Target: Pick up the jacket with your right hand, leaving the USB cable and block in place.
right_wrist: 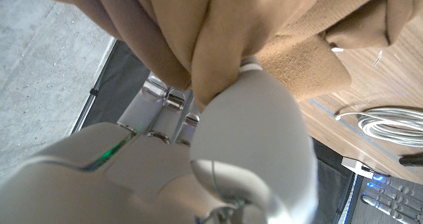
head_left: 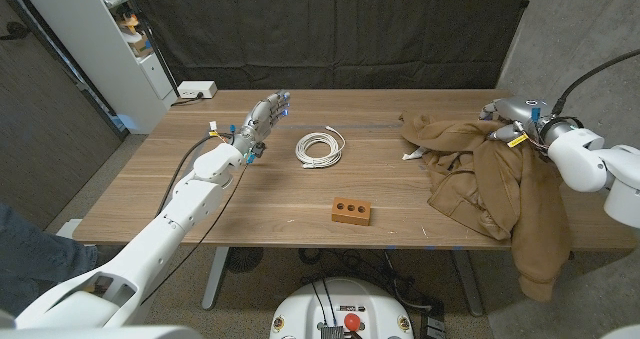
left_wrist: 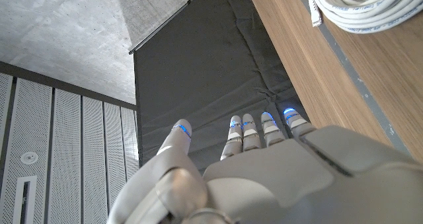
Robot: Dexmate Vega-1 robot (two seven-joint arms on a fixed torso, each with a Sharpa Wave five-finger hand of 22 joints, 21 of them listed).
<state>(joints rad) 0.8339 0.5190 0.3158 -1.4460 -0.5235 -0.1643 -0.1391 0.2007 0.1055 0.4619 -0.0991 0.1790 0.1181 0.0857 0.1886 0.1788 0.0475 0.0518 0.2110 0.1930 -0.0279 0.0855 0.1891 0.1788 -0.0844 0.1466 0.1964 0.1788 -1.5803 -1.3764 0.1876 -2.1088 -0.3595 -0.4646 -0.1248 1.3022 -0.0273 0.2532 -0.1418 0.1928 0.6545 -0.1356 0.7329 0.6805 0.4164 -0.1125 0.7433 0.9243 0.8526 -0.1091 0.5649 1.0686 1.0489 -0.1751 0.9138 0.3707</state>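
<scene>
Centrally on the wooden counter (head_left: 250, 204), a coiled white USB cable (head_left: 320, 147) is lying just right of the left hand (head_left: 262, 122), and a small brown block (head_left: 352, 212) with three holes in its face is sitting below it in the head view, nearer the front edge. Both are lying well apart from the tan jacket (head_left: 495, 189), with bare wood between them, so nothing is standing in the way on that side. A white box (head_left: 196, 90) with a cord is resting at the counter's upper left corner, and a dark curtain (head_left: 330, 29) is hanging behind the counter.

The jacket is lying crumpled at the right of the head view, one long part drooping over the counter's front edge. The right hand (head_left: 508, 114) is reaching in from the right edge of the frame at the jacket's upper right, and it is grasping the cloth: in the right wrist view the right hand's fingers (right_wrist: 168, 98) and thumb are pinching a bunched fold of the jacket (right_wrist: 218, 45), and most of the garment is still resting on the counter.

The left hand is holding nothing, its fingers straight and slightly apart, pointing toward the upper middle of the head view; in the left wrist view the fingertips (left_wrist: 264, 121) are glowing blue against the curtain, with the cable (left_wrist: 363, 9) nearby on the wood.
</scene>
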